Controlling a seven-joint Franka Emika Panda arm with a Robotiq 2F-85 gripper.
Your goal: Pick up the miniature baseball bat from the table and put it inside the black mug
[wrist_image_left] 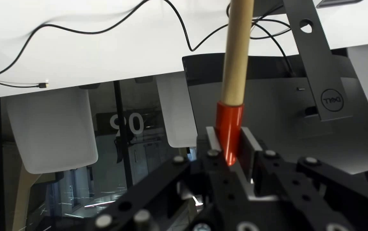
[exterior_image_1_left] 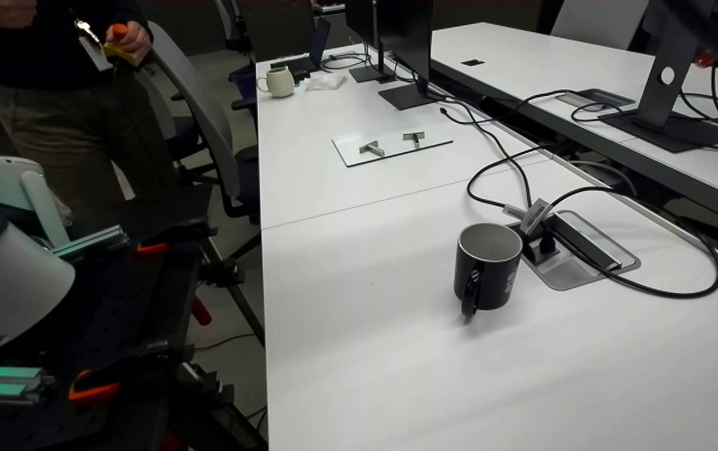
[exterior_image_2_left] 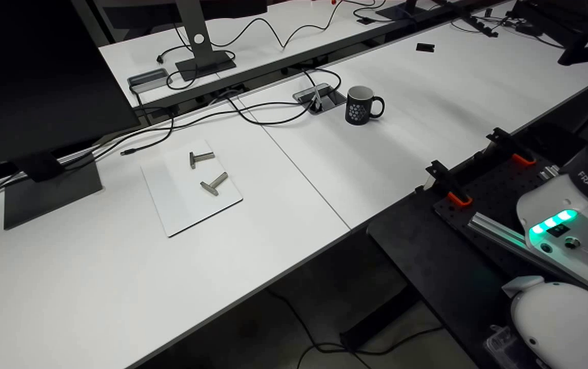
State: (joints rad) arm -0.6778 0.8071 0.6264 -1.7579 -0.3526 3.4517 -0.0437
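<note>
Wooden bat (wrist_image_left: 237,54), glossy red end in claw (wrist_image_left: 231,141), taper unclear; cylindrical mug (exterior_image_1_left: 489,282).

Only partly in view: bat (wrist_image_left: 236,80); person (exterior_image_1_left: 61,94)

Floor (exterior_image_1_left: 233,363) grey, 7 o'clock in an exterior view; chair (exterior_image_1_left: 199,106) w/ grey back at 10 o'clock. White far desk (exterior_image_1_left: 521,62) runs approx. 1 to 2 o'clock, pale chair back (exterior_image_1_left: 596,22) behind it. Wrist view (inverted): grey chair backs (wrist_image_left: 52,131), qty 2, at 9 o'clock & nr. ctr.; dk. panel (wrist_image_left: 136,124) w/ pale numerals (wrist_image_left: 141,123) between. Bkgd. illum. low; bright streaks (wrist_image_left: 100,203) nr. 7 o'clock, source indeterminable.
</note>
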